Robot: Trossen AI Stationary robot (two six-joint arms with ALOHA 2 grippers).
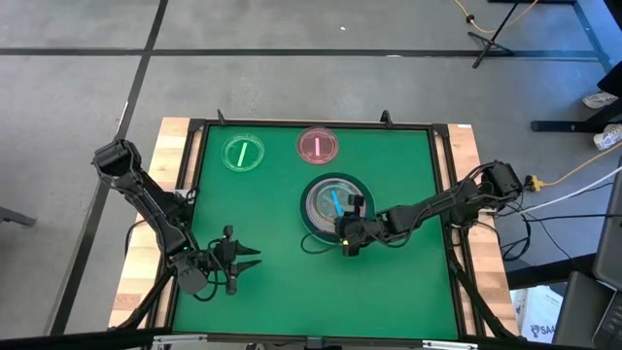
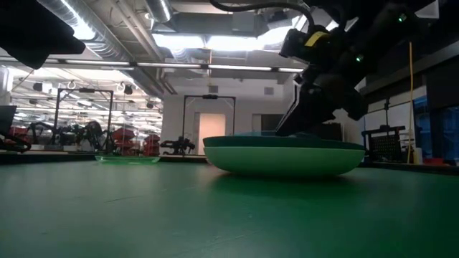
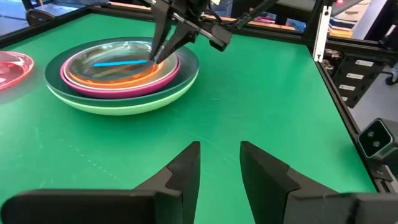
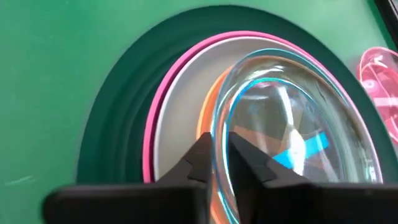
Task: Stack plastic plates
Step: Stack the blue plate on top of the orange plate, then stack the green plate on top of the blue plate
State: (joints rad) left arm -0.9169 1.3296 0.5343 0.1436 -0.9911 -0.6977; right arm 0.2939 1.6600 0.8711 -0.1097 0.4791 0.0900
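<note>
Two small plates unstacked: green one (image 1: 244,154), pink one (image 1: 317,146) | stack (image 1: 316,228) built | right gripper (image 4: 217,163) pinching blue-barred plate (image 4: 292,124) rim atop it | left gripper (image 3: 219,171) spread, idle nearby

1. The table (image 1: 292,282) has a green mat top inside a dark frame, with pale wood showing at the left and right edges.
2. A small translucent green plate (image 1: 244,154) with a bar mark lies flat on the mat near the far edge.
3. A small translucent pink plate (image 1: 318,146) lies just beside it to the right, apart from it.
4. A stack of plates (image 1: 316,222) rests on the mat near the middle, its bottom plate light green (image 3: 124,102), just apart from the small pink plate.
</note>
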